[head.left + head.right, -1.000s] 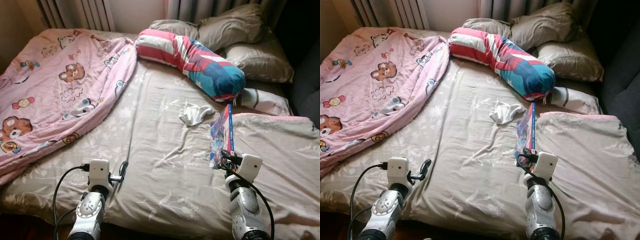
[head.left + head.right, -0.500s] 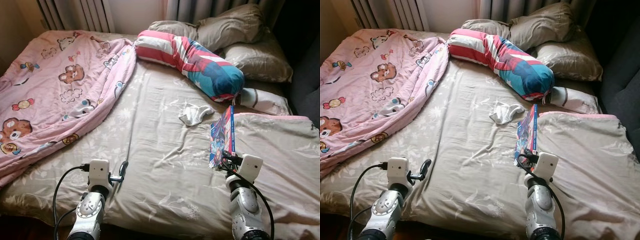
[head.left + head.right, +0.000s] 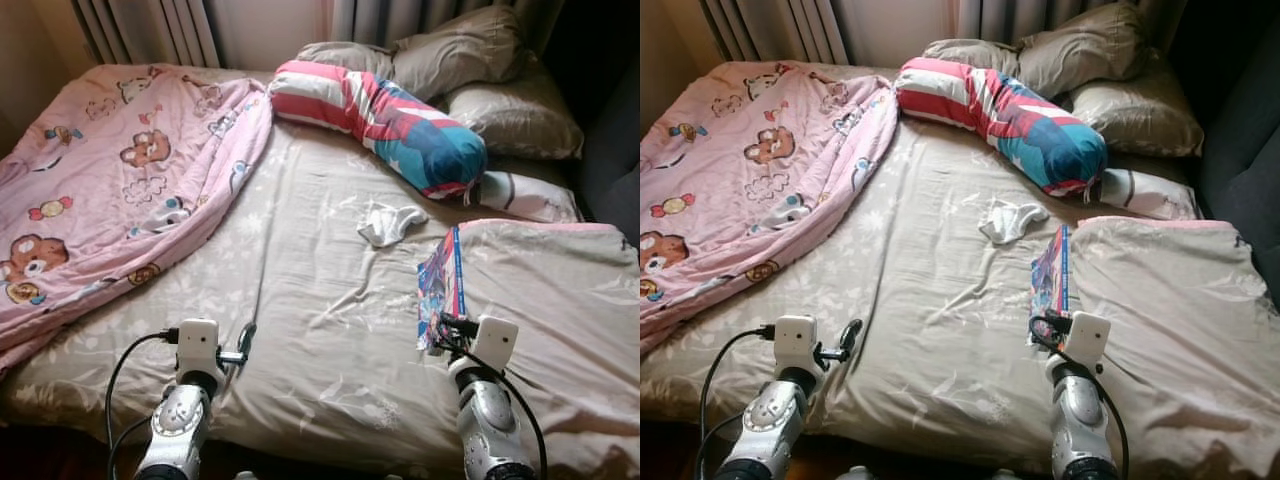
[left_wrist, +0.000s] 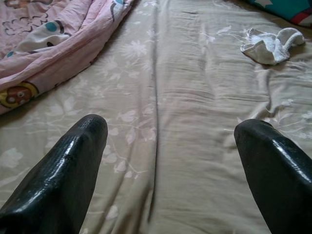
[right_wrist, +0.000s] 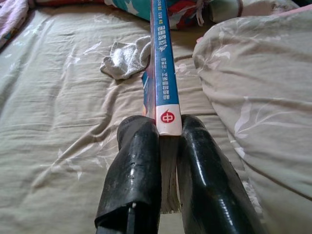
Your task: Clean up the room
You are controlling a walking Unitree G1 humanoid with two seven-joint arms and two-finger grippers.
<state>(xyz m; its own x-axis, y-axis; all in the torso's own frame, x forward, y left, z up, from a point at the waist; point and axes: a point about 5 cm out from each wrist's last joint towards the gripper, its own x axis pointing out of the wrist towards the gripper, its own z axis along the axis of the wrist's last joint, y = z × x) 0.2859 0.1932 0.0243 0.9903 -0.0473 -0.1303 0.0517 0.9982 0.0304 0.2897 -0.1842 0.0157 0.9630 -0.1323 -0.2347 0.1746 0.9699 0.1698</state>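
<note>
Scanning from the left of the head views, I see the pink cartoon-bear quilt [image 3: 110,180] bunched over the upper left of the frame, lying where it lay a second ago. Low at the left, my left gripper [image 4: 170,170] hovers well above the beige floral bedsheet [image 3: 310,290]; its wrist camera shows the two black fingers spread wide with nothing between them, and it has not moved in the last second.

In the middle of the frame, the small crumpled white cloth [image 3: 390,222] sits on the sheet, below the striped red, white and teal bolster pillow [image 3: 385,120] and the taupe pillows [image 3: 500,70] at the upper right.

The change is at the lower right. My right gripper [image 5: 168,146] is clamped on the bottom edge of the thin blue-spined paperback book [image 3: 443,285], which stands on edge just beside the folded-back beige duvet [image 3: 560,300]. Over the last second the arm and book have slid lower in the frame, pulling toward me, though some of that shift looks like the head camera tilting, since the whole bed has shifted a little too.

I judge the grip firm and the book coming off the bed, so one stray item is on its way; the cloth and the rumpled bedding are left to tidy.
</note>
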